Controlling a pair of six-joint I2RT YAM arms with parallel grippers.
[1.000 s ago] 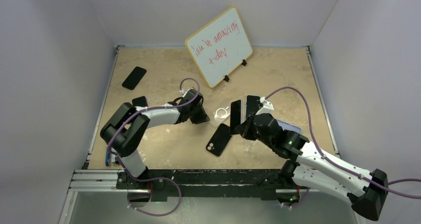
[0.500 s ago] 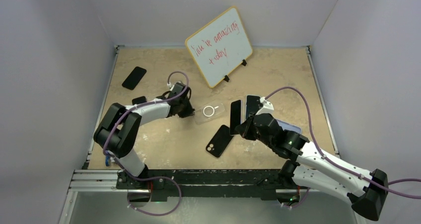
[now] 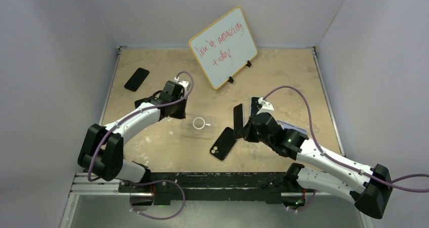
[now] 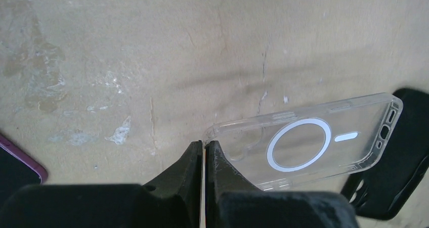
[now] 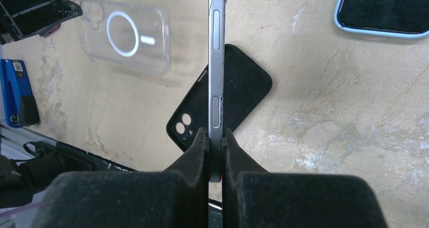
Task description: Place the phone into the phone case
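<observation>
1. Both hands are loaded. Nearest me, a black case point(image 5: 248, 86) lies flat on the surface point(image 5: 329, 111), partly under the phone.
2. My right hand point(image 5: 216, 137) is clamped on the phone point(image 5: 216, 61), held on edge above the surface.
3. Further out, my left hand point(image 4: 203, 147) pinches 1 corner of the clear case point(image 4: 303, 147), which is held up off the surface.
4. I judge the phone must turn flat and line up with the clear case, then seat 1 end first while the left hand pins it.

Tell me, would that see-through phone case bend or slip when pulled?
Probably light: the clear plastic phone case is a thin hollow shell. Likely bendy, with only one corner pinched by the left hand. Could slide easily on the tan table.
</observation>
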